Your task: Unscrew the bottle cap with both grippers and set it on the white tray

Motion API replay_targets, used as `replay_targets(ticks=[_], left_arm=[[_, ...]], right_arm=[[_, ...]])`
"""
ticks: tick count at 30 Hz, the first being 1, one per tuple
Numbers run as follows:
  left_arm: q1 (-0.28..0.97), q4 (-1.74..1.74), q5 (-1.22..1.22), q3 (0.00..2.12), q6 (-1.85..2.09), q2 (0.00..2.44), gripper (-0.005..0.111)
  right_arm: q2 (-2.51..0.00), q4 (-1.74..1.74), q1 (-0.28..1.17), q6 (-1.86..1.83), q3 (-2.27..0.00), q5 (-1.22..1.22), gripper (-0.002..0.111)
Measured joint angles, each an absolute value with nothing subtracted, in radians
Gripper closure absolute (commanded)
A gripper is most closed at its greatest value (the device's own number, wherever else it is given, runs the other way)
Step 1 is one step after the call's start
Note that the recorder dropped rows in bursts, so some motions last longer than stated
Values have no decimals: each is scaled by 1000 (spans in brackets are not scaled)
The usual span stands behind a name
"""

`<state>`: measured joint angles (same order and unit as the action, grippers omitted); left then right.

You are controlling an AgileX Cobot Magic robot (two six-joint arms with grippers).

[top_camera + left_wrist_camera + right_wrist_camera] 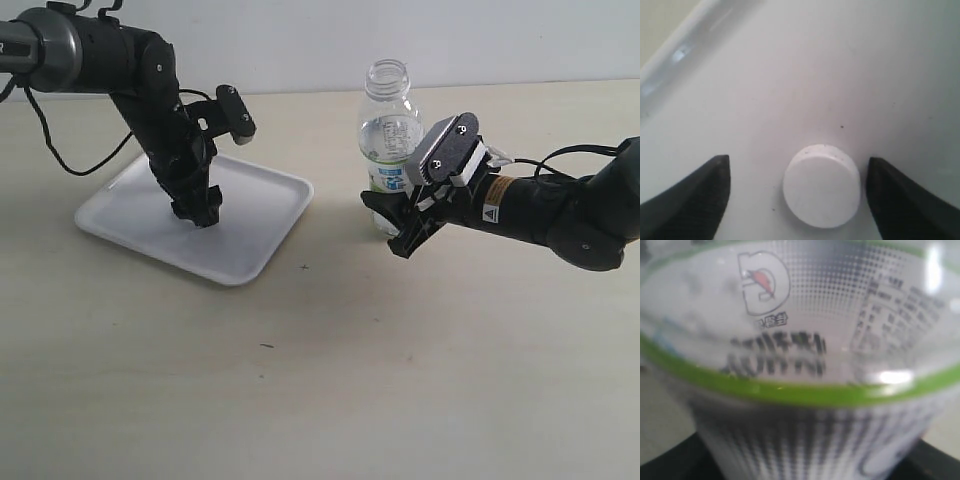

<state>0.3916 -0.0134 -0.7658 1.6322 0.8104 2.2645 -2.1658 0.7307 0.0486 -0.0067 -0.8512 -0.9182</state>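
The white bottle cap (821, 186) lies flat on the white tray (790, 75), between the fingers of my left gripper (797, 162). That gripper is open, with a gap on each side of the cap. In the exterior view the left gripper (197, 210) points down onto the tray (255, 235) and hides the cap. The clear bottle (388, 140) stands upright on the table with its threaded neck bare. My right gripper (398, 222) is shut on the bottle's lower body. The bottle's label (800, 365) fills the right wrist view.
The beige table (300, 380) stretches toward the front, with the tray at the left and the bottle right of centre. A light wall runs along the table's far edge. The left arm's black cable (60, 150) hangs over the table behind the tray.
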Motion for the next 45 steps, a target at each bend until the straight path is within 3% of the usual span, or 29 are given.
replay_targets(ticks=[4, 7, 12, 22, 33, 34, 36, 37, 40, 45], left_arm=[[396, -13, -763, 1640, 783, 2264, 38], [400, -13, -786, 1660, 737, 2250, 54], [402, -9, -815, 1678, 692, 2169, 106], [366, 187, -768, 1612, 685, 1998, 107], [350, 587, 79, 1025, 855, 1649, 107], [350, 593, 153, 971, 832, 1614, 107], [350, 584, 235, 898, 777, 1577, 107], [350, 573, 258, 878, 756, 1568, 107], [350, 526, 300, 825, 700, 1544, 107], [350, 518, 306, 796, 683, 1540, 107]], right_arm=[[-2166, 729, 49, -7, -851, -918, 108], [-2166, 729, 49, -7, -851, -925, 108], [-2166, 729, 49, -9, -851, -934, 108], [-2168, 735, 49, 134, -851, -942, 108], [-2168, 745, 49, 224, -845, -1018, 108], [-2168, 745, 49, 224, -845, -1018, 106], [-2170, 752, 49, 228, -845, -1011, 89], [-2174, 756, 49, 228, -845, -1004, 73], [-2182, 763, 49, 230, -845, -987, 46], [-2180, 764, 49, 234, -845, -1013, 30]])
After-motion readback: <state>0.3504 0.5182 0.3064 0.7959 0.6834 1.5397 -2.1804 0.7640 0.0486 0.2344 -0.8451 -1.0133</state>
